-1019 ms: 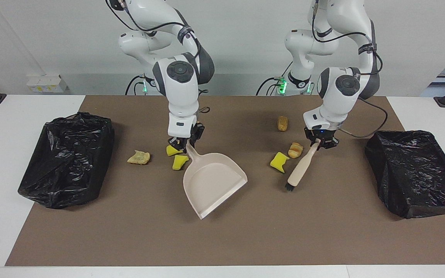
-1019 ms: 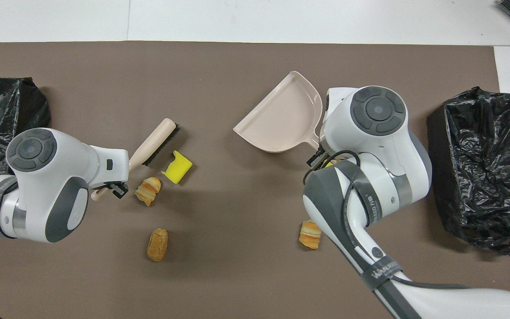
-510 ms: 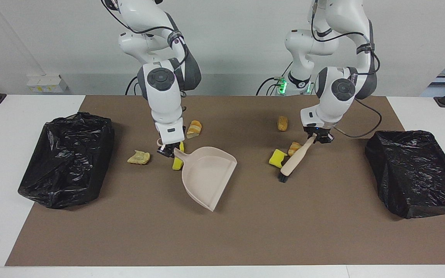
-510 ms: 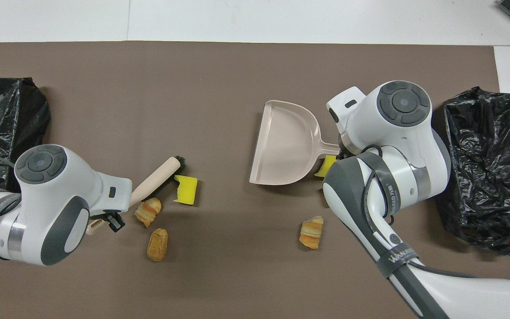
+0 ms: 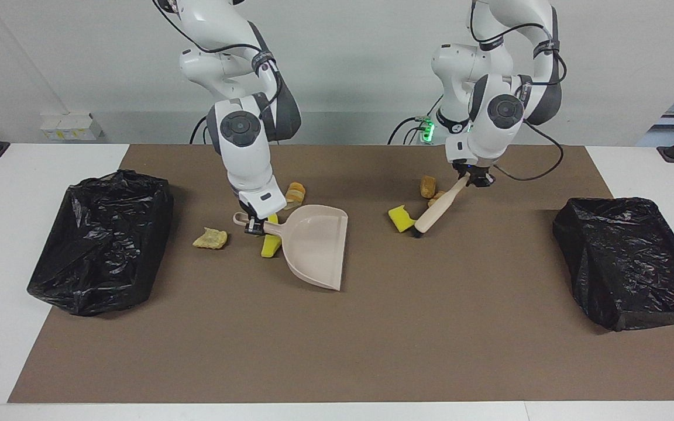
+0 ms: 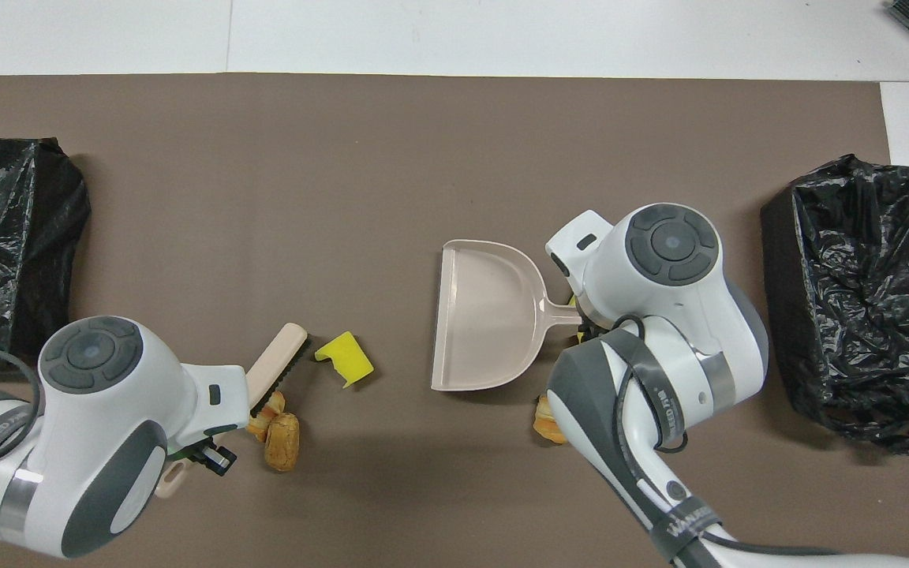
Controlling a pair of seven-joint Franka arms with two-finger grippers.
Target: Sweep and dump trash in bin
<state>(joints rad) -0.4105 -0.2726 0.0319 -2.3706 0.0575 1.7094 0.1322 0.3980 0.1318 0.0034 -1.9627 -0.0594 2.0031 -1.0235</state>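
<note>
Swung round since a second ago: dustpan, brush drawn toward the robots. Right fingers clamped on dustpan handle. Left fingers clamped on brush, beside yellow sponge.

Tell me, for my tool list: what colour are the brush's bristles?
Black, clearest in the overhead view on the brush.

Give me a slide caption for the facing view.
Right gripper holds the dustpan, left gripper the brush, trash scraps unswept.
</note>
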